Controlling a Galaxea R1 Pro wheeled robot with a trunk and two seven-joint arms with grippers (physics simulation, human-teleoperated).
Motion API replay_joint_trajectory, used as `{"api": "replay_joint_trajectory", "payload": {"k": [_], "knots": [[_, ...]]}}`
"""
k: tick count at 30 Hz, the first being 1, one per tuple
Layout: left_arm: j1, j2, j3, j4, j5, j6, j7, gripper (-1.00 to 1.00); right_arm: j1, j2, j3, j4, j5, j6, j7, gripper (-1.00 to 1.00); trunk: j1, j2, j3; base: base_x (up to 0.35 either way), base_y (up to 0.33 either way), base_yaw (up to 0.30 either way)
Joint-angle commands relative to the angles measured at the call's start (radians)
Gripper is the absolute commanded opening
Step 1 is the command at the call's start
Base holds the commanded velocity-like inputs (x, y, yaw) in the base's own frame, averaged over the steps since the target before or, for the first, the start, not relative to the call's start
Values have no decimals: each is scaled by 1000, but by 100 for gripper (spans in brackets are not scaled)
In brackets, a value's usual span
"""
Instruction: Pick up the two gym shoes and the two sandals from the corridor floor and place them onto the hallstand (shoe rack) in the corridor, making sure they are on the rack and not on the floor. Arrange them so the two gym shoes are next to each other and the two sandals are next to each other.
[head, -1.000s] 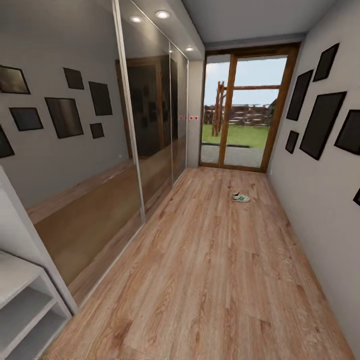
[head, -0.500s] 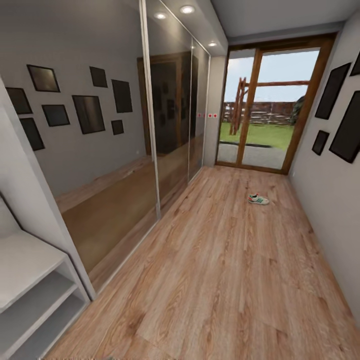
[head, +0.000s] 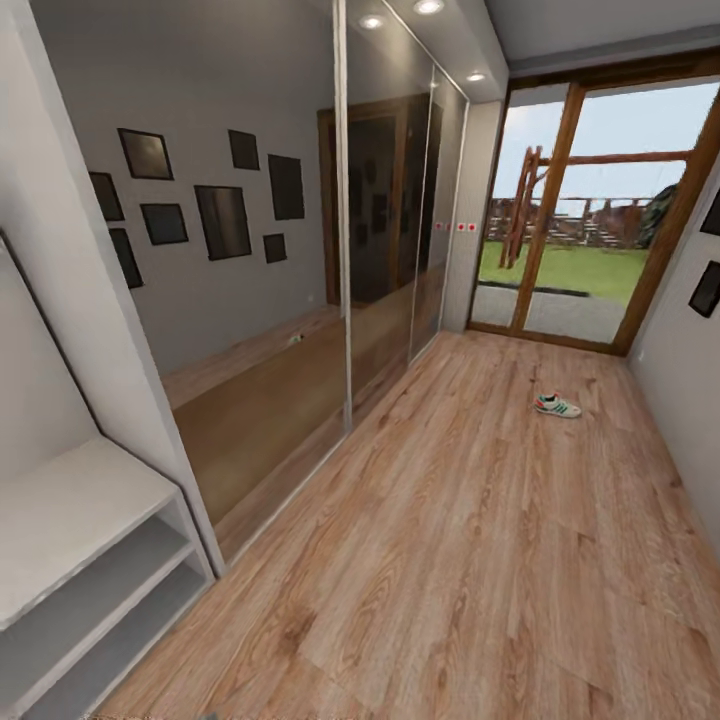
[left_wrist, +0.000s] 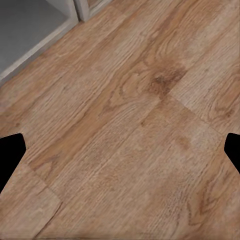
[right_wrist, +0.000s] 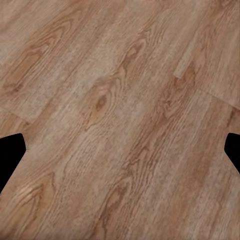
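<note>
Both your tools hang wide open and empty over the floor (head: 470, 560), so misjudging the drive could bump the distant sneaker (head: 557, 405).

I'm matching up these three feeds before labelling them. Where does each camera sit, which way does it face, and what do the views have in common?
Head view: high on the robot, facing down the corridor past the hallstand toward a gym shoe near the glass door; no arm visible.
Left wrist view: on the left arm, aimed down at the corridor floor by the hallstand's base; the left gripper has its dark fingertips at both edges.
Right wrist view: on the right arm, aimed at floor; the right gripper likewise.
Shared: the plank floor in all three.
</note>
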Motion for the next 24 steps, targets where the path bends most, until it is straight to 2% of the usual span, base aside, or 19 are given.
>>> {"api": "replay_joint_trajectory", "payload": {"k": [1,10,24], "knots": [[-1,0,-3,1,5,-3,0,100,0,0,-1,0,0,-3,-1,100,0,0,-2,0,0,242],[-1,2,-3,3,3,-5,-2,100,0,0,-1,0,0,-3,-1,100,0,0,-10,-3,-1,242],[-1,2,-3,3,3,-5,-2,100,0,0,-1,0,0,-3,-1,100,0,0,-23,-215,-155,242]]}}
